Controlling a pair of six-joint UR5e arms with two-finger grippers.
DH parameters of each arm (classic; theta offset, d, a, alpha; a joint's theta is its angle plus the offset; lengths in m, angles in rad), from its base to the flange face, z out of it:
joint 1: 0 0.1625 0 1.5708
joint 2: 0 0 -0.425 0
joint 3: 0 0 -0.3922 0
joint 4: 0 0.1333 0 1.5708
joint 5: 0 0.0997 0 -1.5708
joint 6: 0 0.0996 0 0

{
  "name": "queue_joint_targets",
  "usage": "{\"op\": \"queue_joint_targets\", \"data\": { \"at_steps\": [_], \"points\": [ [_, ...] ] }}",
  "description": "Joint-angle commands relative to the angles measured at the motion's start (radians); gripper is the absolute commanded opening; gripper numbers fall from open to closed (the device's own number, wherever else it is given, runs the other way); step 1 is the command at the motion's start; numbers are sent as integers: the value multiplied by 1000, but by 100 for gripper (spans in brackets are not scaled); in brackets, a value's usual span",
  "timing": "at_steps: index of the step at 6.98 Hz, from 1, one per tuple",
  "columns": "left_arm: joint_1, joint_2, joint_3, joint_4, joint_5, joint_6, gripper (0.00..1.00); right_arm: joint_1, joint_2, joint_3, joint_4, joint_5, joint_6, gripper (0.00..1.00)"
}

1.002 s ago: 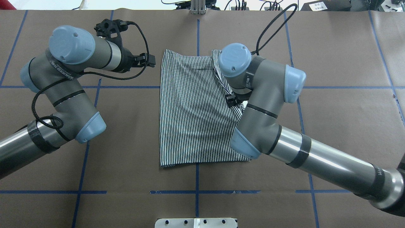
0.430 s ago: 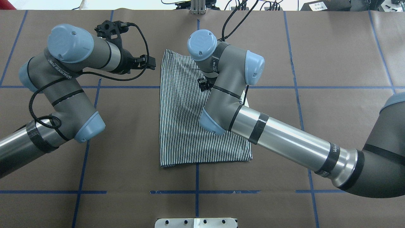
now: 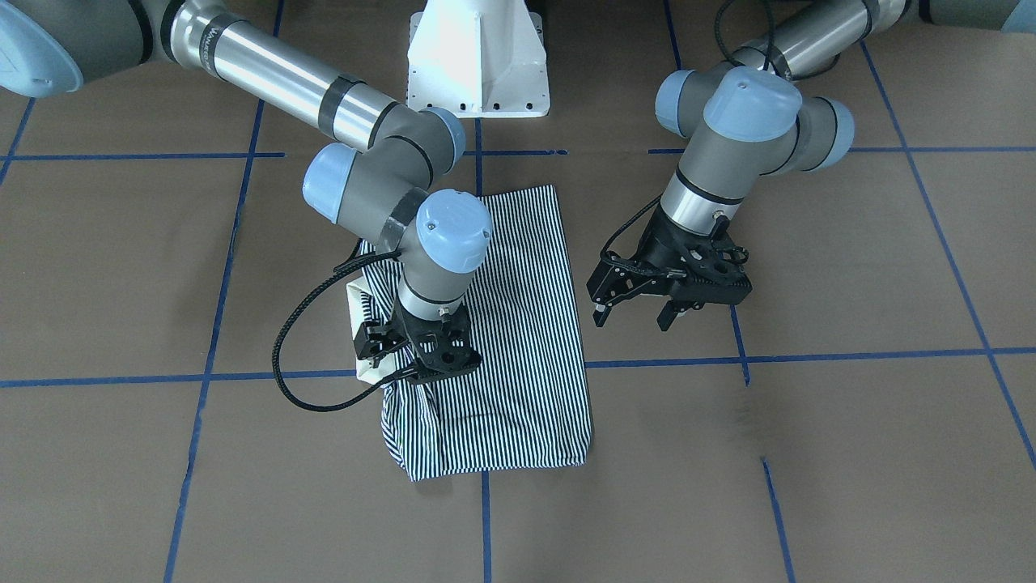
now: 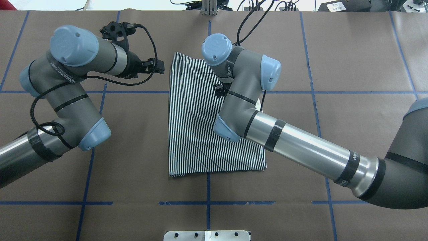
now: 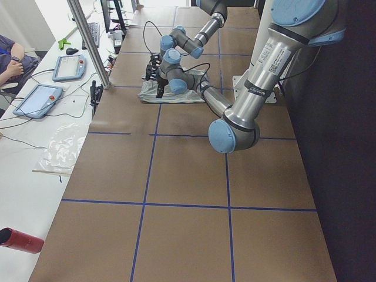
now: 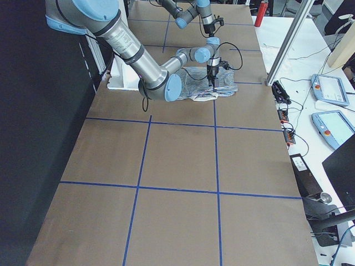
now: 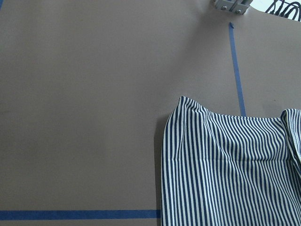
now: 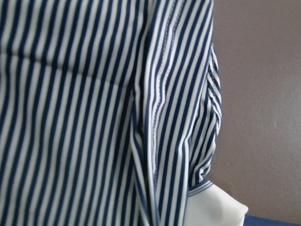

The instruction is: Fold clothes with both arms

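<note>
The striped polo shirt [image 3: 518, 340] lies folded into a narrow panel on the brown desk [image 3: 809, 453], directly beneath the right pincer [image 3: 409, 356]. That pincer hangs low over the shirt's edge, beside the cream collar [image 3: 356, 312]; whether it pinches fabric cannot be told. The left pincer [image 3: 635, 312] hovers just beside the shirt's other long edge, its fingers spread and holding nothing.

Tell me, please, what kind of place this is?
Most likely a robotics lab. Two robot arms work over a brown table marked with a blue tape grid, and handheld control tablets with cables lie on a side bench beside a seated person.
</note>
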Motion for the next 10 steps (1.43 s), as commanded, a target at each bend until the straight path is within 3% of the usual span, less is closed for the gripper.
{"op": "queue_joint_targets", "data": {
  "at_steps": [1,3,5,6,9,10],
  "points": [
    [1,-1,0,-1,0,-1,100,26,-25,-1,0,0,-48,100],
    [1,-3,0,-1,0,-1,100,68,-58,1,0,3,-110,100],
    [1,-3,0,0,0,-3,100,185,-158,46,8,14,-285,100],
    [1,-6,-1,0,0,-6,100,228,-155,62,10,33,-319,100],
    [-2,-3,-11,8,-41,-76,100,243,-101,109,51,229,-188,100],
    [4,20,-55,34,-125,-203,100,242,-162,234,50,323,-122,100]
  ]
}}
